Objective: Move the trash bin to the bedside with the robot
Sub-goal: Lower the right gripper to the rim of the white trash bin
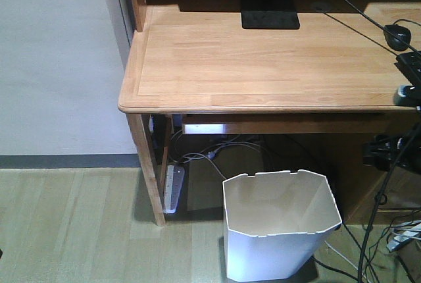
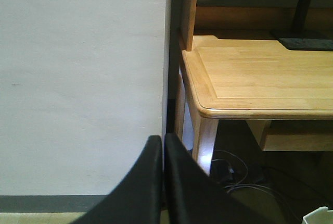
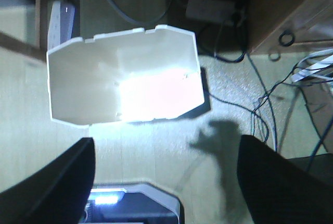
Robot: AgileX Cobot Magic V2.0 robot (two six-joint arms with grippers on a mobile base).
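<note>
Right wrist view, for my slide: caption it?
Open black jaws poised over a white plastic trash bin on the floor.

The left gripper [image 2: 162,140], at the bottom centre of its wrist view, has two smooth matte-black fingers [image 2: 140,193], curved and tapering. The right gripper [image 3: 166,143] has fingers [image 3: 52,182] of the same black, seen as broad wedges in the lower corners. At the front view's right edge is a slim black jointed arm [image 1: 385,151] with thin black cables [image 1: 370,227] hanging from it.

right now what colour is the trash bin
Trash bin white, cream inside; best in the exterior front view.
</note>
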